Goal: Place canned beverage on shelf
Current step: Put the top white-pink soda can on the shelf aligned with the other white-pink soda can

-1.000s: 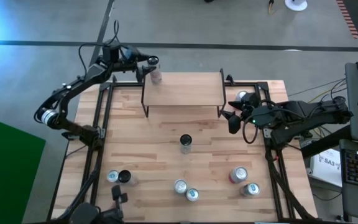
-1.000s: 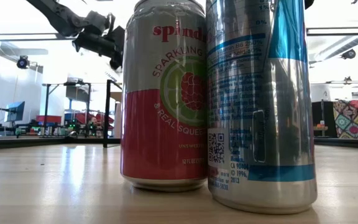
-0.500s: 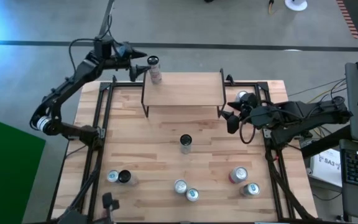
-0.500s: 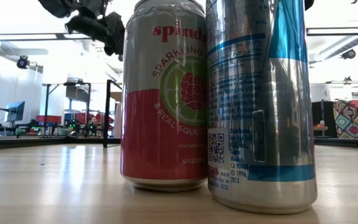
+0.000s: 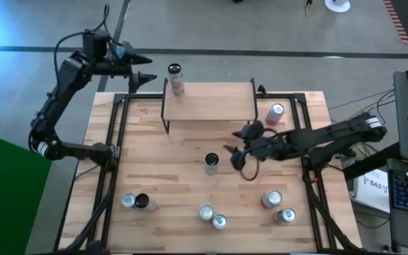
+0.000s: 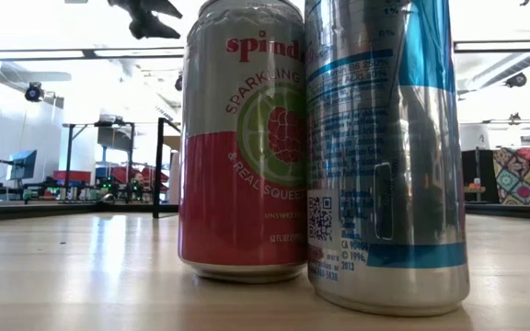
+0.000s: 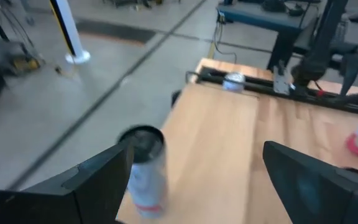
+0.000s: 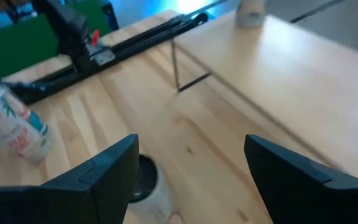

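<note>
At the shelf's (image 5: 209, 101) far-left corner one can (image 5: 176, 77) is standing upright, the left hand (image 5: 144, 68) hanging spread and empty just beside it. Another can (image 5: 212, 163) (mid-worktop (image 5: 183, 185)) is being faced by the right hand (image 5: 235, 146), fingers parted, judged a pickup approach.

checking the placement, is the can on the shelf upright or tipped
Upright: the white-and-pink can shows its round dark top, standing at the wood-topped wire shelf's corner.
</note>
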`<action>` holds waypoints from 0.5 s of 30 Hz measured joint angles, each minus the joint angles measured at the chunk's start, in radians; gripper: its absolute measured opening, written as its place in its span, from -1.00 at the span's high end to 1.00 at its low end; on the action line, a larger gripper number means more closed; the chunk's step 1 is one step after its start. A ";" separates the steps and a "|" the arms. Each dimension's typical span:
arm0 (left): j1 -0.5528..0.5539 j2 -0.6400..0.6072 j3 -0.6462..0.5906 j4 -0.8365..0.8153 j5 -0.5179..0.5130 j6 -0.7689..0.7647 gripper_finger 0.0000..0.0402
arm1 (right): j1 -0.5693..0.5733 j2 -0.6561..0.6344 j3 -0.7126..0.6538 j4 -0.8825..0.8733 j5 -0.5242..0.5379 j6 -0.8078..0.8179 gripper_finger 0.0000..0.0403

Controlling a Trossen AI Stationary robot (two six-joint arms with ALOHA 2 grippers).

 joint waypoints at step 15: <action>-0.108 -0.163 -0.206 -0.062 0.110 -0.149 -0.40 | 0.059 0.218 0.000 0.120 -0.111 0.057 -0.51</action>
